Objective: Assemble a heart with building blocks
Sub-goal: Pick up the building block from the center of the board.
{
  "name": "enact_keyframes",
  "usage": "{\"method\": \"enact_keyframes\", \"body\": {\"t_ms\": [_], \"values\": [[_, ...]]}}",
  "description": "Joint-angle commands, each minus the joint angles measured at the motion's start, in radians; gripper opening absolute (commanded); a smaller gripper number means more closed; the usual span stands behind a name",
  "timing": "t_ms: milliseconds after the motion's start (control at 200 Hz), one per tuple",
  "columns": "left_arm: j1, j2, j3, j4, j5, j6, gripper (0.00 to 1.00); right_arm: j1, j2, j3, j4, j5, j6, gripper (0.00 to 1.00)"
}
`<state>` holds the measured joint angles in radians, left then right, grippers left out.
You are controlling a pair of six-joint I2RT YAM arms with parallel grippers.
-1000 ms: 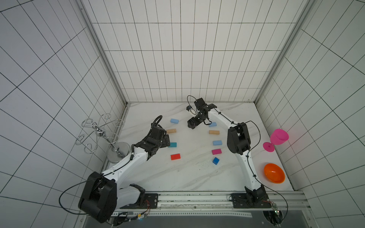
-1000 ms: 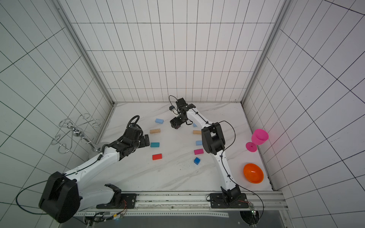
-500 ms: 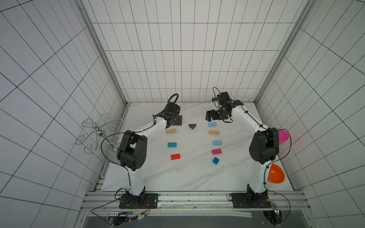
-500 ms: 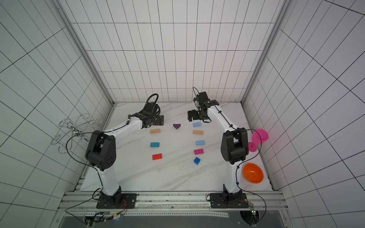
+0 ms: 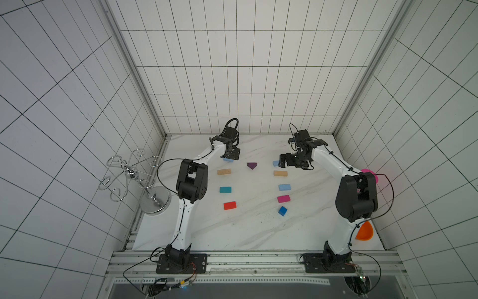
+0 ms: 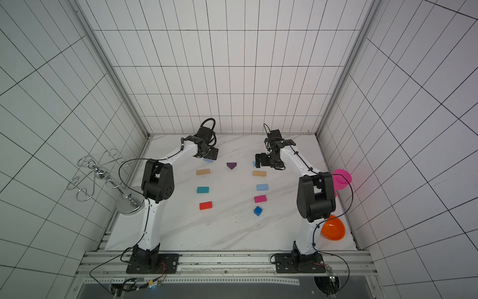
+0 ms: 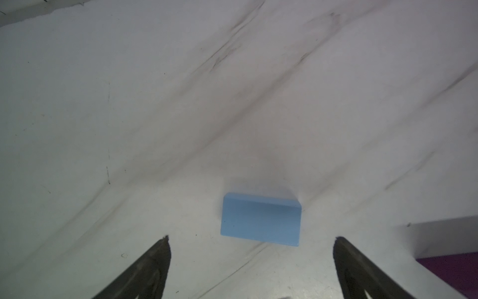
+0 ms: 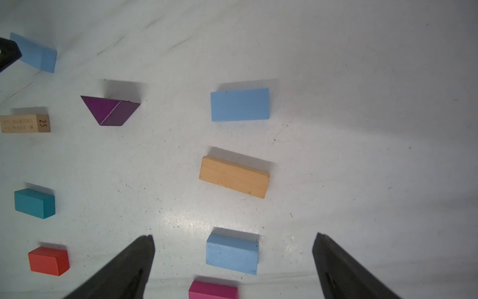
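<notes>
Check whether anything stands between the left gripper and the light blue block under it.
Nothing visible does. The left gripper is open, and the light blue block lies right at its fingertips; the purple wedge sits outside one finger, apart from the block.

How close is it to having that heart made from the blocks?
Not close. Done: the purple wedge lies between two loose columns of bricks. In hand: nothing; left end effector and right end effector are open, the left at a light blue brick. Left: the columns are straight and gappy, and the blue cube ends the right column, not a centred tip.
</notes>
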<state>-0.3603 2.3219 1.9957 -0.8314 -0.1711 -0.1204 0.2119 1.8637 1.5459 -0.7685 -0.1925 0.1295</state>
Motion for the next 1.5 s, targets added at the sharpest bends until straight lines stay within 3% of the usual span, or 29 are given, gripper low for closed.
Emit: {"method": "enact_keyframes", "body": {"t_ms": [0,630,839,1014,1074,1159,1229,1494], "values": [[0.011,0.031,0.037,-0.023,0.017,0.024,0.97,-0.016,0.009,0.021,-0.003,-0.004,0.017,0.99],[0.021,0.105,0.063,0.003,0.059,0.031,0.95,-0.025,0.019,0.003,0.011,-0.021,0.03,0.94],[0.021,0.123,0.066,0.007,0.085,0.042,0.86,-0.027,0.019,-0.004,0.011,-0.023,0.03,0.86],[0.021,0.135,0.068,0.006,0.097,0.045,0.84,-0.031,0.013,-0.008,0.011,-0.023,0.032,0.86],[0.021,0.136,0.07,0.009,0.099,0.048,0.78,-0.033,0.009,-0.008,0.011,-0.023,0.031,0.86],[0.023,0.135,0.071,0.01,0.122,0.054,0.58,-0.036,0.005,-0.013,0.011,-0.021,0.03,0.85],[0.023,0.13,0.07,0.0,0.138,0.06,0.48,-0.039,-0.001,-0.02,0.011,-0.02,0.03,0.85],[0.012,0.037,-0.002,-0.089,0.143,0.094,0.4,-0.045,-0.017,-0.022,0.016,0.0,0.012,0.83]]}}
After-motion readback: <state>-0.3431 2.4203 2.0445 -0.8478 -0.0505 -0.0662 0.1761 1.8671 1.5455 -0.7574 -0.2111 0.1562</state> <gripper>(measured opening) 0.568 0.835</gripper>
